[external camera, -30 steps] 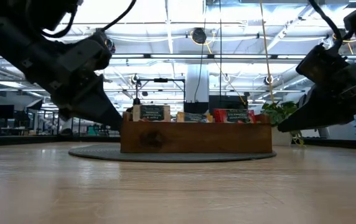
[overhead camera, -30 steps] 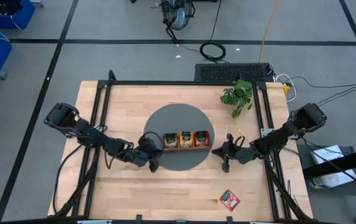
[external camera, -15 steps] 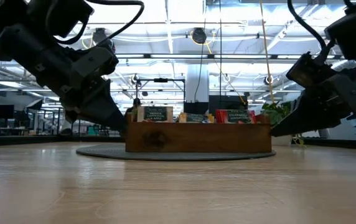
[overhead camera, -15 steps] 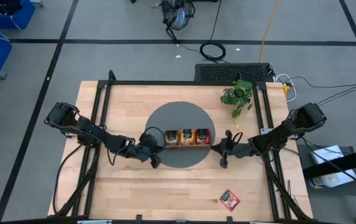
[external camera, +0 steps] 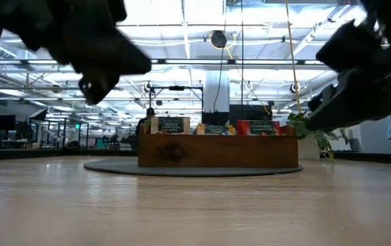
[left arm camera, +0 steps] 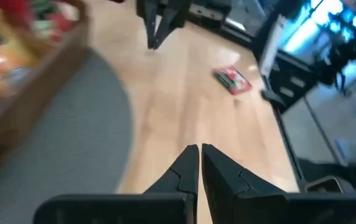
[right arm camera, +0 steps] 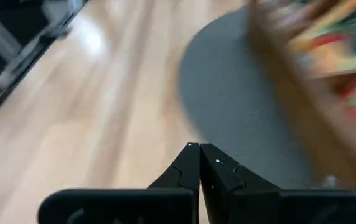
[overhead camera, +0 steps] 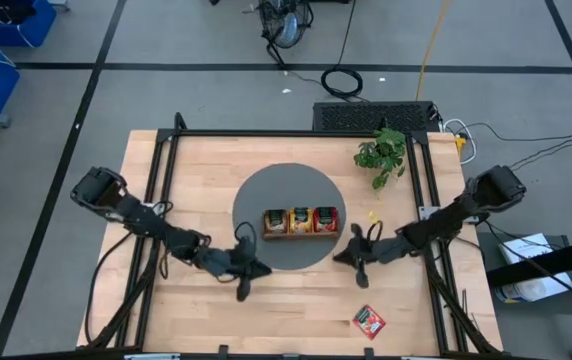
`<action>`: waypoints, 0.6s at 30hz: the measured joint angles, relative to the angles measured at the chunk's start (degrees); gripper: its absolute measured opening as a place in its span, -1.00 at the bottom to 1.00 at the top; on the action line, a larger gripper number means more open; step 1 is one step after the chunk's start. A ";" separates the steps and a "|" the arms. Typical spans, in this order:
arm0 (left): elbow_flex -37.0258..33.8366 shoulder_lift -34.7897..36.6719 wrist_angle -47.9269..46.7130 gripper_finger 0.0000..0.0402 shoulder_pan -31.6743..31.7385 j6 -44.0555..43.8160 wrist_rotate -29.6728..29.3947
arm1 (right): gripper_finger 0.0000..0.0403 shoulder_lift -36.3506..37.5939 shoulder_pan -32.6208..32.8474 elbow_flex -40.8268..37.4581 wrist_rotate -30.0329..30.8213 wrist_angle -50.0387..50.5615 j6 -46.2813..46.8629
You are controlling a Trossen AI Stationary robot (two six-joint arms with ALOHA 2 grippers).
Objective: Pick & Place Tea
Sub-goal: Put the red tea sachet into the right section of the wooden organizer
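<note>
Sachet labels [overhead camera: 299,221] too small; wooden tray [right arm camera: 302,106] blurred, edge-cropped.

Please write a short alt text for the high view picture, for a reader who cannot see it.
Seen from above, a wooden tray with tea sachets in its three compartments sits on a round grey mat on a wooden table. The left gripper and right gripper are shut, empty, near the mat's front edge; one red sachet lies apart.

The high camera looks straight down on the whole table [overhead camera: 216,160]; the low one sits at tabletop level near the front edge, facing the room. Both wrist cameras hang close above the wood, and all share the wooden tray [overhead camera: 300,222]
</note>
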State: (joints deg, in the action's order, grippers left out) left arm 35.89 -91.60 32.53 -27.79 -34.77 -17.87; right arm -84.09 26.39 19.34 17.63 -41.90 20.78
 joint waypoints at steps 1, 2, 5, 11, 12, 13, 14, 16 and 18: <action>2.14 -0.87 -1.81 -0.88 -0.65 1.00 0.02 | -1.00 0.89 1.01 2.19 -1.24 5.40 1.20; 4.15 -1.81 -3.95 -0.88 -1.34 2.36 0.06 | -1.00 1.77 2.16 5.08 -1.66 12.41 2.89; 11.40 -7.15 -6.88 -0.88 -2.03 6.82 1.22 | -1.00 3.38 7.07 15.19 -0.98 36.69 7.87; 24.55 -18.21 -7.81 -0.98 -0.91 16.85 11.22 | -1.00 3.32 18.84 29.76 0.13 59.25 14.24; 26.64 -19.86 -7.81 -0.97 -0.67 18.23 13.62 | -1.00 3.32 20.84 30.87 0.11 59.75 15.75; 28.75 -21.62 -7.16 -0.96 -0.38 19.36 16.26 | -1.00 3.30 22.85 31.64 0.13 59.76 17.12; 30.30 -23.04 -7.15 -0.94 -0.17 20.10 17.88 | -1.00 3.31 24.82 32.16 0.13 59.57 18.24; 33.29 -26.00 -7.96 -0.93 0.12 20.66 19.44 | -1.00 3.30 29.04 32.36 0.12 58.10 21.41; 35.73 -28.72 -7.56 -0.92 0.42 20.70 18.89 | -1.00 2.65 32.74 32.05 0.31 56.08 24.83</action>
State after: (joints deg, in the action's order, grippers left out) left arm 71.62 -120.32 24.97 -27.37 -14.06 1.02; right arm -81.44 59.13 51.38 17.93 14.18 45.61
